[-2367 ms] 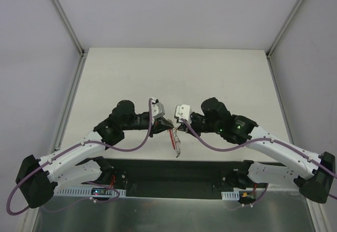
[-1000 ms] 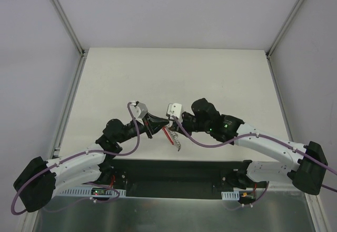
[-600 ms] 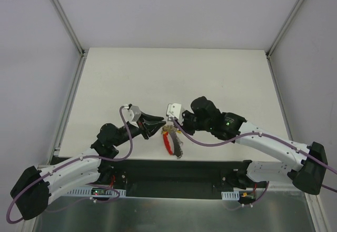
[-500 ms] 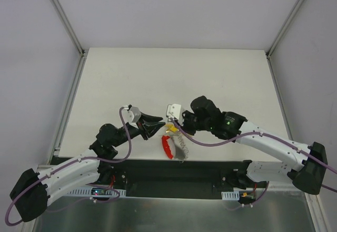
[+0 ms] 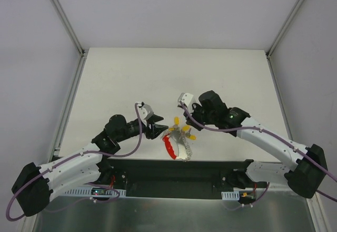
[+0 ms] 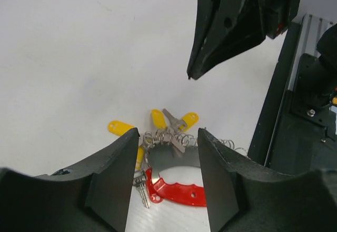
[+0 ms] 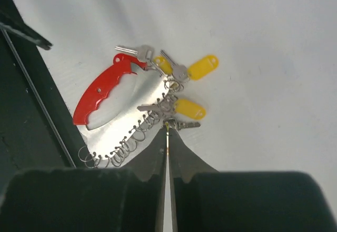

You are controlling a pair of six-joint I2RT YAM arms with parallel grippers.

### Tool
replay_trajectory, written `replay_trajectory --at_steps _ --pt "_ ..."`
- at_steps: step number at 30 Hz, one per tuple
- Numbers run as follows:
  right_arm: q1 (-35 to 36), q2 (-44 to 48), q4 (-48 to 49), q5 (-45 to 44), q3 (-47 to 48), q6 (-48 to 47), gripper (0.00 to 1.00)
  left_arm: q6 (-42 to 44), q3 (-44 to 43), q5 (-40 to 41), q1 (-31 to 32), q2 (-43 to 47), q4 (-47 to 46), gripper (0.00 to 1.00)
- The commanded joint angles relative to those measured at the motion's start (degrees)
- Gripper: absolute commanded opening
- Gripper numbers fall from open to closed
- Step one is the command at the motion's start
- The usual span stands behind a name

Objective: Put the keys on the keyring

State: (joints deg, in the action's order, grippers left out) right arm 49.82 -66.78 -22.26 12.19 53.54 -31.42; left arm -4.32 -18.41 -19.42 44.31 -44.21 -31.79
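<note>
Since half a second ago the right gripper (image 5: pixel 185 121) is moving down and to the right, leaving the keyring (image 5: pixel 176 143) lying between both arms; from the left wrist, the left gripper (image 6: pixel 168 133) is gaping wide and empty, the keys (image 6: pixel 158 119) lying just ahead between its fingers; from the right wrist, the pinched-together, empty tips are hovering directly over the bunch, its long axis slanting leftward

The scene is lit brightly and evenly by diffuse light; the white desk (image 5: pixel 131 74) is rendered pale, and only faint, soft shadows are cast beneath the arms. In the left wrist view the left pincer (image 6: pixel 167 136) is shown dark and blurred in the near foreground, while the far desk is almost washed out. In the right wrist view the right pincer (image 7: pixel 167 133) is blurred and the keyring (image 7: pixel 102 96) is rendered sharply.
</note>
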Motion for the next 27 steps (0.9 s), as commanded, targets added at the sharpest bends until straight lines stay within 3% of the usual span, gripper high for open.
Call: replay_trajectory --at_steps 1,6,9,14,18,27 --pt "-6.1 0.9 1.2 2.6 -2.0 11.5 0.13 -3.1 -3.7 -0.4 0.2 -5.0 2.9 0.5" --pt "-13.5 -0.3 3.4 6.6 -4.9 24.1 0.36 -8.9 -5.8 2.3 0.2 -8.3 4.4 0.7" --pt "-16.6 -1.5 2.1 7.0 -5.5 27.6 0.45 -11.1 -7.3 3.7 0.2 -10.0 7.4 0.79" --pt "-17.8 -3.4 -1.0 4.1 -6.1 31.1 0.47 -13.3 -10.8 4.5 0.5 -13.5 14.1 0.9" --pt "-17.6 -4.6 -1.5 1.3 -6.4 31.2 0.48 -13.8 -13.8 5.4 1.2 -17.4 18.9 0.92" --pt "-9.5 -13.4 -2.4 -9.3 -3.1 29.0 0.45 -16.4 -16.7 9.4 3.4 -26.3 24.6 0.98"
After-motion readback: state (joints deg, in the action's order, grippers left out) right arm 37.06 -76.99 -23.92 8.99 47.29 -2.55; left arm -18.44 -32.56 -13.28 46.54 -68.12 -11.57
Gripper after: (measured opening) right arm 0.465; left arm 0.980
